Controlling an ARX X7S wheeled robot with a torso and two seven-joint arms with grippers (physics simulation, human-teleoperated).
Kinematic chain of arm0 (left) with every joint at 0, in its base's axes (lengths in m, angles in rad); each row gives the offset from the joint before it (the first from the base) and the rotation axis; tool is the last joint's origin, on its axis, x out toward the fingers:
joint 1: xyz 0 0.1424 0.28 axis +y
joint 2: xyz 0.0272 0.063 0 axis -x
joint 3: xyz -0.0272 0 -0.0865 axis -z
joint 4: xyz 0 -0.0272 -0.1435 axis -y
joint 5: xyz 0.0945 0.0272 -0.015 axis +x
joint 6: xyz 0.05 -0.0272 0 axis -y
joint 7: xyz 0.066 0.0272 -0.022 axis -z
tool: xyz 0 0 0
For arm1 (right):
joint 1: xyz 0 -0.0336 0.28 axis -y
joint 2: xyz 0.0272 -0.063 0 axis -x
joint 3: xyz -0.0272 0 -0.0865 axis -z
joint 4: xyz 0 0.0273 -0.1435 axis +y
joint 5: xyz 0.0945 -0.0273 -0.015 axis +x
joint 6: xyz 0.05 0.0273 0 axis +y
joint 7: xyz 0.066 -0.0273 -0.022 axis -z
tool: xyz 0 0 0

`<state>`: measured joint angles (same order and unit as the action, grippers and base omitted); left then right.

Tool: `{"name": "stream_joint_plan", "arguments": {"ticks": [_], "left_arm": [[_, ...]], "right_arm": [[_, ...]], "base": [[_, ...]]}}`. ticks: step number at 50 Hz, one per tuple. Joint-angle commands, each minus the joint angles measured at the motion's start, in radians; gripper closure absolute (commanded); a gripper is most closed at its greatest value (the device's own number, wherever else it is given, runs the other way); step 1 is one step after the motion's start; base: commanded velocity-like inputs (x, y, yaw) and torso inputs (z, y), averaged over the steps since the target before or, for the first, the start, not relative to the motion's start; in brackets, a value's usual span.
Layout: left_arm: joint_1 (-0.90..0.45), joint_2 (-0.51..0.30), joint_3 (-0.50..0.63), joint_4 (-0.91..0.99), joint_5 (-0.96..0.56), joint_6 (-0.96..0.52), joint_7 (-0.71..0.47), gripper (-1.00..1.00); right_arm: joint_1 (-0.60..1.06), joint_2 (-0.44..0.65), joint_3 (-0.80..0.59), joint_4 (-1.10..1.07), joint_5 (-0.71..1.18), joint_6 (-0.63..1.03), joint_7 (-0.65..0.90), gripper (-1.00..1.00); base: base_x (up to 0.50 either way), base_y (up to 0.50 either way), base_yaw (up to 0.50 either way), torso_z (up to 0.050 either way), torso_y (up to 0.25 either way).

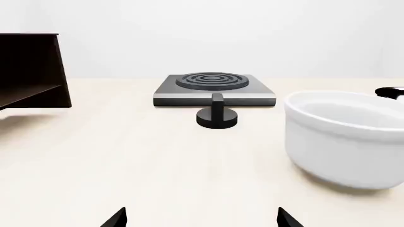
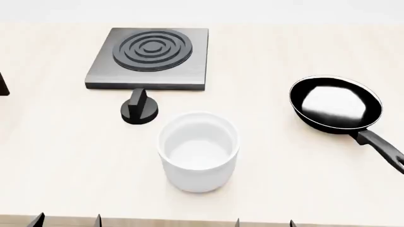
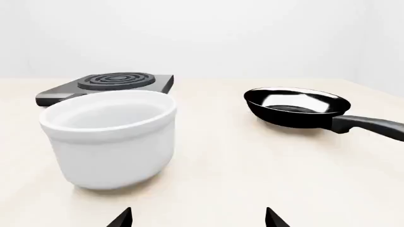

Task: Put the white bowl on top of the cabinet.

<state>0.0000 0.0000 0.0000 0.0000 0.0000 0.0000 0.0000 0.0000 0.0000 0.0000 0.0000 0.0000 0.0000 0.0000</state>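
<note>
Deep glossy white bowl (image 2: pixel 198 151) upright on pale tabletop (image 2: pixel 57 156), near black knob (image 2: pixel 140 108) (nothing gripped). Both grippers' fingers spread, empty. Very dark brown wood cabinet (image 1: pixel 31 71) far left.

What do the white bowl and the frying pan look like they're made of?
The white bowl looks like glazed ceramic: plain glossy white, thick walls and rim. The frying pan looks like black coated metal, with a bright reflection across its base. Both are renders, so that's a guess.
</note>
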Motion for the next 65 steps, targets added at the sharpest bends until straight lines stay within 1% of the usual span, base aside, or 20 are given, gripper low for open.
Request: {"name": "stream_joint_plan", "arguments": {"ticks": [1, 16, 27, 46, 48, 49, 51, 56, 58, 62, 65], "left_arm": [[0.000, -0.016, 0.018, 0.000, -0.016, 0.000, -0.019, -1.00], [-0.003, -0.054, 0.062, -0.001, -0.055, 0.003, -0.064, -1.00], [-0.005, -0.069, 0.081, 0.003, -0.064, -0.013, -0.092, -1.00], [0.002, -0.091, 0.109, 0.010, -0.076, 0.013, -0.119, -1.00], [-0.003, -0.087, 0.102, 0.008, -0.073, -0.012, -0.143, -1.00], [-0.001, -0.087, 0.097, 0.009, -0.072, -0.007, -0.153, -1.00], [0.016, -0.078, 0.072, 0.022, -0.053, 0.031, -0.209, -1.00], [0.018, -0.065, -0.005, 0.012, -0.135, 0.048, -0.256, -1.00], [0.011, -0.067, -0.006, 0.009, -0.140, 0.041, -0.263, -1.00], [0.032, -0.060, -0.026, 0.050, -0.138, 0.047, -0.316, -1.00], [0.069, -0.051, -0.084, 0.076, -0.173, 0.068, -0.369, -1.00]], "right_arm": [[-0.001, 0.016, -0.023, 0.001, 0.009, 0.002, 0.020, -1.00], [-0.003, 0.053, -0.070, 0.002, 0.046, -0.001, 0.067, -1.00], [0.003, 0.068, -0.087, 0.010, 0.064, -0.003, 0.087, -1.00], [0.006, 0.085, -0.101, 0.010, 0.098, -0.006, 0.118, -1.00], [0.007, 0.087, -0.104, 0.012, 0.098, -0.008, 0.121, -1.00], [0.006, 0.088, -0.106, 0.011, 0.099, -0.010, 0.121, -1.00], [0.007, 0.090, -0.109, 0.011, 0.098, -0.006, 0.126, -1.00], [0.007, 0.096, -0.115, 0.011, 0.103, -0.009, 0.135, -1.00], [0.008, 0.097, -0.115, 0.013, 0.107, -0.008, 0.139, -1.00], [0.009, 0.101, -0.119, 0.012, 0.115, -0.008, 0.142, -1.00], [0.008, 0.104, -0.120, 0.008, 0.124, -0.008, 0.143, -1.00]], "base": [[0.00, 0.00, 0.00, 0.000, 0.000], [0.00, 0.00, 0.00, 0.000, 0.000], [0.00, 0.00, 0.00, 0.000, 0.000], [0.00, 0.00, 0.00, 0.000, 0.000], [0.00, 0.00, 0.00, 0.000, 0.000], [0.00, 0.00, 0.00, 0.000, 0.000], [0.00, 0.00, 0.00, 0.000, 0.000], [0.00, 0.00, 0.00, 0.000, 0.000], [0.00, 0.00, 0.00, 0.000, 0.000], [0.00, 0.00, 0.00, 0.000, 0.000], [0.00, 0.00, 0.00, 0.000, 0.000]]}}
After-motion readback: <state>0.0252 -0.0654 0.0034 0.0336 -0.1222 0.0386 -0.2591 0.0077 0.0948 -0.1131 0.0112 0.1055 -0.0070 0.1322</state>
